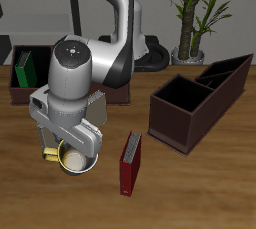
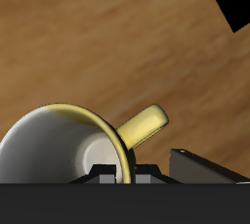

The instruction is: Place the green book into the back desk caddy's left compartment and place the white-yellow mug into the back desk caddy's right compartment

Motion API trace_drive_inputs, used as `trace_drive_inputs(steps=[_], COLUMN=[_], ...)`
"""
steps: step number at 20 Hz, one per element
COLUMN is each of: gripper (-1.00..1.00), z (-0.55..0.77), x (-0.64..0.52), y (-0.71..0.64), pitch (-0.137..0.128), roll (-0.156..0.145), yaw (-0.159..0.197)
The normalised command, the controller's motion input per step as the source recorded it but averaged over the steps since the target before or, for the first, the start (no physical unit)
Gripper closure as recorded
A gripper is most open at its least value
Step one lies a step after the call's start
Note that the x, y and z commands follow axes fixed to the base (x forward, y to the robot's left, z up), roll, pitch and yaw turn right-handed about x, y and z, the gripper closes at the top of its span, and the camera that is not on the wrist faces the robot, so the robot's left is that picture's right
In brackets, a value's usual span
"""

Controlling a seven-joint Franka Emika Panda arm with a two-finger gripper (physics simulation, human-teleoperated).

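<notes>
Hand lowered over the white-yellow mug at the counter's front.

The white-yellow mug (image 1: 75, 160) is seen upright on the counter (image 1: 190, 188), with the hand (image 1: 68, 149) directly above its rim; whether the fingers are clenched on it cannot be told. The green book (image 1: 24, 71) is seen standing in the end section of the back desk caddy (image 1: 20, 91). A red book (image 1: 130, 163) stands just beside the mug, and a second caddy (image 1: 200, 98) lies farther off.
</notes>
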Motion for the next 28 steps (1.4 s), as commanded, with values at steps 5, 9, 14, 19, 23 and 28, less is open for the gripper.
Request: trace_drive_inputs(steps=[5, 9, 14, 19, 23, 28], gripper=[1.0, 1.0, 1.0, 1.0, 1.0, 1.0], z=[0.92, 0.6, 0.62, 0.43, 0.35, 0.39], x=[-0.52, -0.37, -0.64, -0.64, -0.71, -0.73], y=[0.02, -0.02, 0.17, 0.16, 0.1, 0.09], pitch=[-0.103, -0.064, -0.089, -0.086, -0.072, -0.074], roll=[0.023, 0.023, 0.083, 0.098, 0.084, 0.049], yaw=[0.085, 0.07, 0.104, 0.083, 0.072, 0.098])
